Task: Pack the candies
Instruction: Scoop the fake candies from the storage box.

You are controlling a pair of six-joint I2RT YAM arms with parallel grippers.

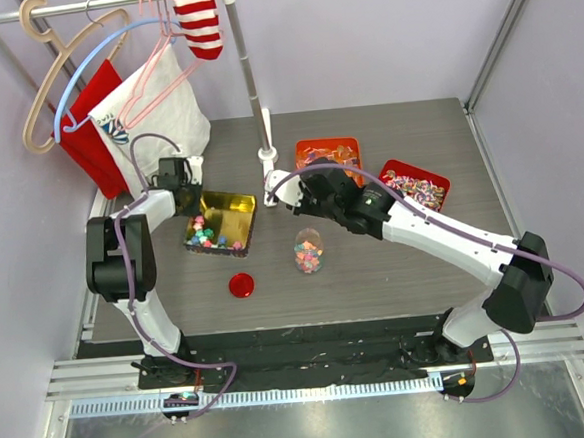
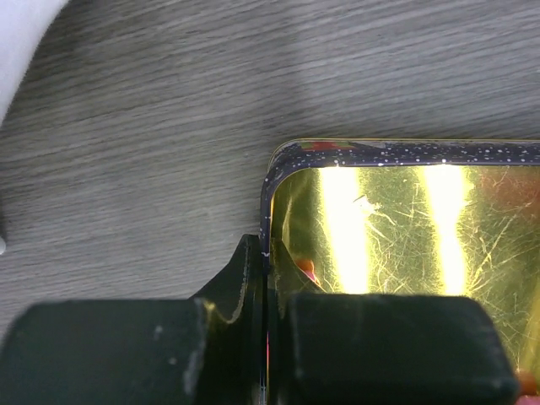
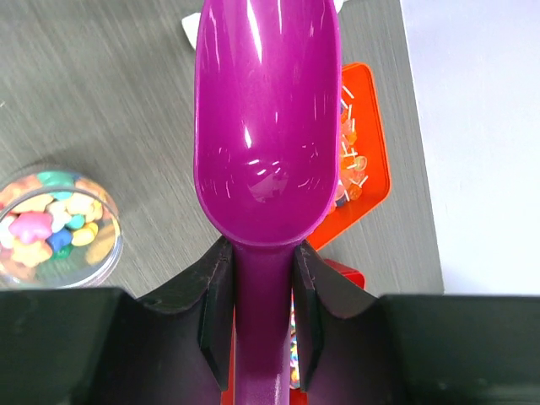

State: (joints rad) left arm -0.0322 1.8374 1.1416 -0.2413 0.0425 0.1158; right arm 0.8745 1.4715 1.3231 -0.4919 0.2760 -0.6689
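Now left gripper (image 2: 266, 337) clamped on gold tin (image 2: 405, 153) rim, candies (image 1: 210, 235) inside just past it, right gripper (image 3: 261, 312) pinching empty purple scoop (image 3: 266, 110): next looks like scooping them into jar (image 3: 114, 245) beside it.

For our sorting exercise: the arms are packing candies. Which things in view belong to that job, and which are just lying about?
Job: candies, clear jar, gold tin in the left claw, purple scoop in the right claw, red lid.
Lying about: orange tin, red tin, striped stocking, white bag.
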